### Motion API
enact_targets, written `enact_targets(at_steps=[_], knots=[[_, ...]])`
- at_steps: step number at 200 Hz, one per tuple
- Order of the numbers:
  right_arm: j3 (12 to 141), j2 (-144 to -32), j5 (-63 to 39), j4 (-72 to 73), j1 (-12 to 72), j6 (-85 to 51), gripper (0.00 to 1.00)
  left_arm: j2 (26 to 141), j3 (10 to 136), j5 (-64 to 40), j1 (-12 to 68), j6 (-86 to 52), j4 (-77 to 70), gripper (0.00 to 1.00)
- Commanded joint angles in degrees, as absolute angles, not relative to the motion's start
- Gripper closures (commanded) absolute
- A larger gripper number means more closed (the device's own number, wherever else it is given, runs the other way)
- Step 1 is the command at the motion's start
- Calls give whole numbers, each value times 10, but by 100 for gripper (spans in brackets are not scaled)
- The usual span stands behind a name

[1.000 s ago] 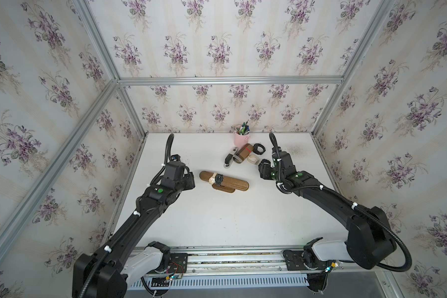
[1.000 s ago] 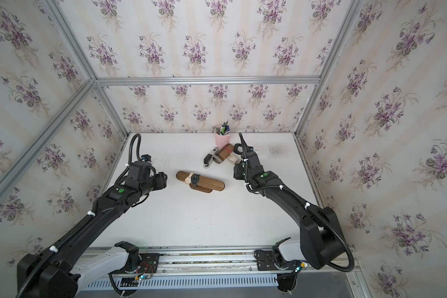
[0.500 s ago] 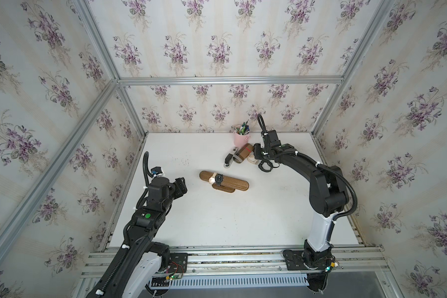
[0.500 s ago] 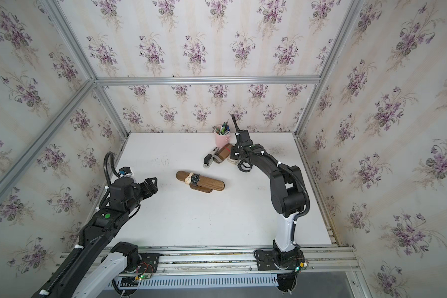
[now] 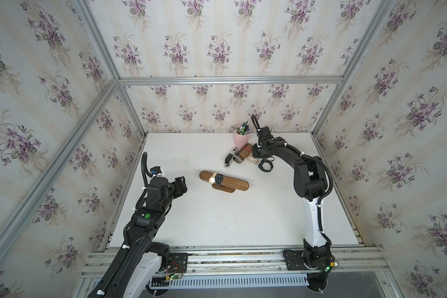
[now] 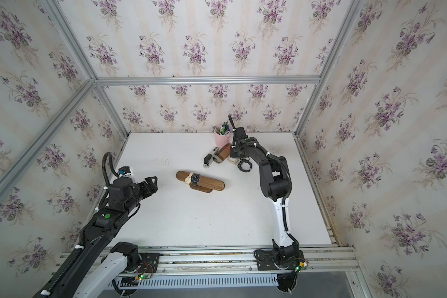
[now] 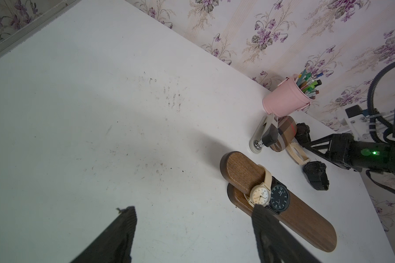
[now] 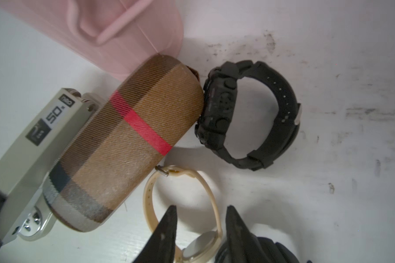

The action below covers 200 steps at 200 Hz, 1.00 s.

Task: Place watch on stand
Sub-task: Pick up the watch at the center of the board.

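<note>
**A:** What had changed in the top views?

**B:** The left gripper (image 5: 180,184) had pulled back from the stand (image 5: 234,182) toward the table's left edge. The right gripper (image 5: 255,156) had swung to the far clutter beside the cup (image 5: 240,140).

**A:** And the stand?

**B:** In both top views it lay mid-table, its long axis running from far left to near right. A cream watch (image 5: 212,179) and a black watch (image 5: 219,178) sat side by side round the bar, toward its left end. Pens (image 5: 243,129) stood in the cup.

**A:** Left wrist?

**B:** The left gripper (image 7: 193,207) gaped wide and held nothing. Both dials on the stand (image 7: 306,220) faced up.

**A:** Right wrist?

**B:** The right gripper (image 8: 201,208) straddled the loose watch (image 8: 201,249). That watch lay on its edge on the table, just beside the plaid cylinder (image 8: 123,148). Whether the fingers pinched it, I couldn't tell
</note>
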State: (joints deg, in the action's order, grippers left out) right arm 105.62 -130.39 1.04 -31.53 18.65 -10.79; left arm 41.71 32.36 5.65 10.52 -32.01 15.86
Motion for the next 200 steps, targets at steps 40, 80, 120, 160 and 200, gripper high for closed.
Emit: enact_targets(at_steps=[40, 80, 120, 160, 200], knots=[[1050, -1325, 35, -351, 184, -83, 62, 411, 317, 47, 104, -324, 133, 19], [1048, -1335, 26, -348, 184, -88, 64, 412, 318, 47, 102, -324, 133, 19], [1044, -1332, 24, -340, 184, -95, 81, 414, 321, 45, 102, -324, 137, 20], [997, -1285, 41, -302, 185, -104, 88, 437, 340, 32, 102, -322, 154, 25], [939, -1227, 56, -264, 190, -109, 94, 470, 340, -45, 102, -343, 107, 31]])
